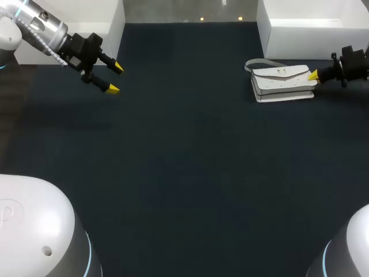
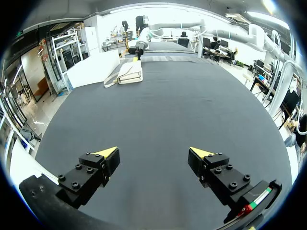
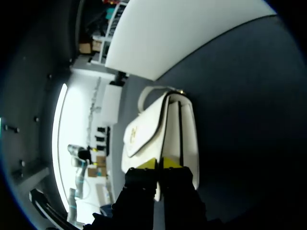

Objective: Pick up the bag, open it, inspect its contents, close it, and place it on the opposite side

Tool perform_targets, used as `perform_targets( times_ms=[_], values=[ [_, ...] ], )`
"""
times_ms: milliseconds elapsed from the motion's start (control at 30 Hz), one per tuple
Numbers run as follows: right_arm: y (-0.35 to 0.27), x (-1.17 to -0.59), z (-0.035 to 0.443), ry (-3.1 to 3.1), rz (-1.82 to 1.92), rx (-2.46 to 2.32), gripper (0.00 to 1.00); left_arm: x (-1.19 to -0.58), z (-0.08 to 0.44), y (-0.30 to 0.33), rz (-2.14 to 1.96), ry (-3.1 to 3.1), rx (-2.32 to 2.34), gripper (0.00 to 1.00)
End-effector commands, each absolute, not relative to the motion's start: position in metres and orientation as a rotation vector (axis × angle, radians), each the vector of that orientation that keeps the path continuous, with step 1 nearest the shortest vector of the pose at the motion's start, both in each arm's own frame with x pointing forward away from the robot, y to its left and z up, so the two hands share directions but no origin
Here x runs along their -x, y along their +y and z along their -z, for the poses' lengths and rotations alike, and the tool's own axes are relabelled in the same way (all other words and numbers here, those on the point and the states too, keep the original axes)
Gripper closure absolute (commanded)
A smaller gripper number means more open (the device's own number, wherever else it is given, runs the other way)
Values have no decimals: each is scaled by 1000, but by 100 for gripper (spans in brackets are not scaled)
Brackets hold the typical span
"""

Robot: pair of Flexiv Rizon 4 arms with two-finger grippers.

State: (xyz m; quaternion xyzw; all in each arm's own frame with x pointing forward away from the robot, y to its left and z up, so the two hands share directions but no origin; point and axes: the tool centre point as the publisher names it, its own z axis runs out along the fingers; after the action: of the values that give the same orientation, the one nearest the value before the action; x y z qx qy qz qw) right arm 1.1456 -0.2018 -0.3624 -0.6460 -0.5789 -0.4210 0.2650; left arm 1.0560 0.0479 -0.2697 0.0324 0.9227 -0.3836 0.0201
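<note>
The inside of the bag [image 1: 282, 83] cannot be seen: its flap [image 3: 144, 128] is laid shut over the front, so nothing kept in it is shown. Most of the right arm is cut off at the edge of the head view. Only one yellow tip of the right pincer [image 1: 313, 75] can be made out there, set against the end of the bag nearest that arm. In the right wrist view the two tips are seen close together with a thin white edge of the bag pinched between them, so the bag is gripped by that pincer.

A dark, matt tabletop [image 1: 184, 173] is spread under everything. At its far edge the left white box [image 1: 109, 14] is set behind the left arm and the right white box [image 1: 311, 23] just behind the bag; what they hold is hidden.

The white bag is laid flat on the right side of the tabletop, its grey strap [image 1: 264, 61] looped beside it toward the box. The left pincer [image 1: 115, 78] is held over the far left, well apart from the bag, its fingers spread wide with nothing between them.
</note>
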Motion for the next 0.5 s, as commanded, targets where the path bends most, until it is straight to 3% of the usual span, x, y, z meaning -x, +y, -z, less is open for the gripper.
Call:
perform_targets(
  times_ms=[33,500],
  values=[
    [-189,-1149,362,-1656,783,1486,100,-1056,271,48,1194,2859,-101,0],
    [-125,-1116,364,-1602,936,1553,100,-1056,271,48,1194,2859,-101,0]
  ],
)
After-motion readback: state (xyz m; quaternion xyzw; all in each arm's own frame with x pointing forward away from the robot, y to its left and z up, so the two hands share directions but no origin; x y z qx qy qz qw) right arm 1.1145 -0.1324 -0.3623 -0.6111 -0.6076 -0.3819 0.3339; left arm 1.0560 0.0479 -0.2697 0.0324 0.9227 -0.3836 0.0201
